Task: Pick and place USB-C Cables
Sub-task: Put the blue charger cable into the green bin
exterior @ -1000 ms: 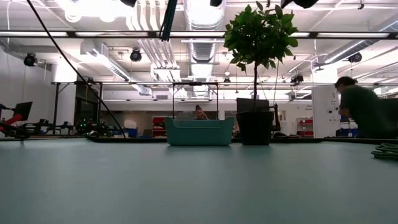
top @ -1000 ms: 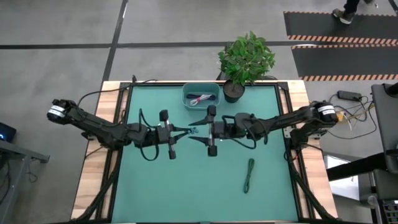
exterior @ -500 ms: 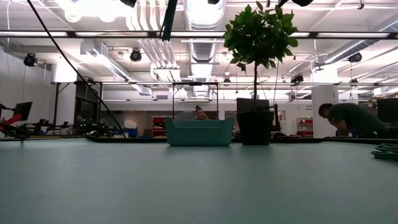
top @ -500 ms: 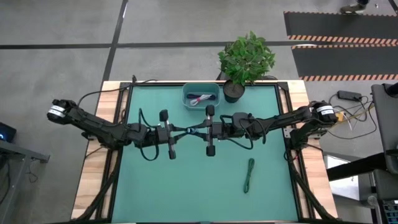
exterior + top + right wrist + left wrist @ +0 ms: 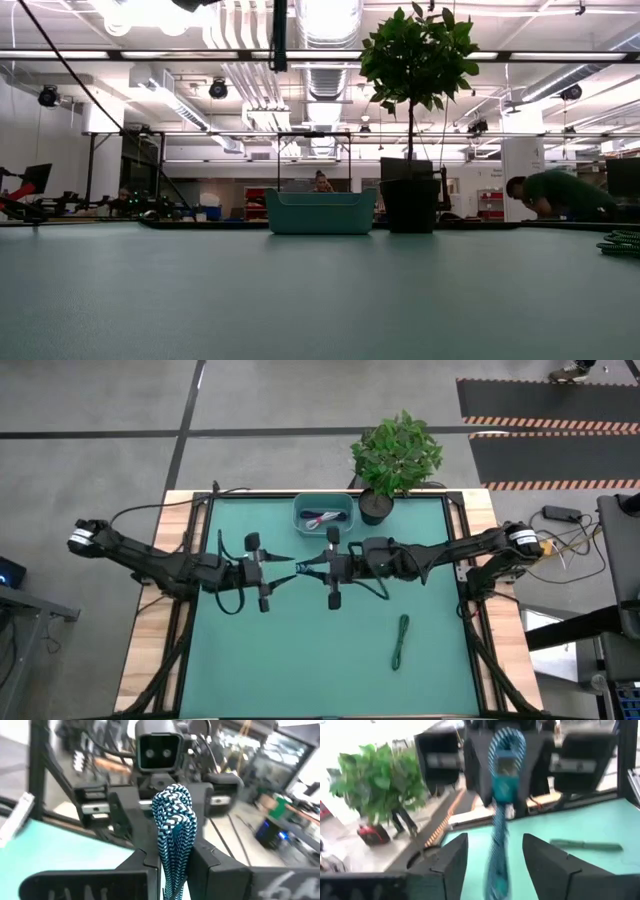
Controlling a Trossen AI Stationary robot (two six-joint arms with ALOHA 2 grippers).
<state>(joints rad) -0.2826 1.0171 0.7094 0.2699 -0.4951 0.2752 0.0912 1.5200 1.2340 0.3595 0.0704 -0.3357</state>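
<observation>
The blue braided cable (image 5: 172, 820) is held by my right gripper (image 5: 303, 566), which is shut on it above the table's middle. My left gripper (image 5: 288, 563) faces it from the left. It is open, with one finger on either side of the cable's near end (image 5: 497, 870), not touching it. The white and red cable (image 5: 321, 518) lies in the teal bin (image 5: 345, 520). The green cable (image 5: 400, 640) lies flat on the mat at the near right and also shows in the low view (image 5: 622, 241). My right gripper pinches the bundled blue cable (image 5: 173, 851) between its two fingers. The fingers are level and point toward the table's left. A looped end (image 5: 172, 800) sticks out past the fingertips toward the left gripper. The cable is lifted clear of the table.
The teal bin (image 5: 320, 212) stands at the far middle of the mat, with a potted plant (image 5: 395, 455) just right of it. People show in the room beyond the table (image 5: 555, 193).
My right gripper, wide open a second ago, has shut on the blue cable that my left gripper held out. My left gripper has let go and drawn back toward the table's left edge. My right gripper has followed a little leftward, and the cable stays clear of the table.
</observation>
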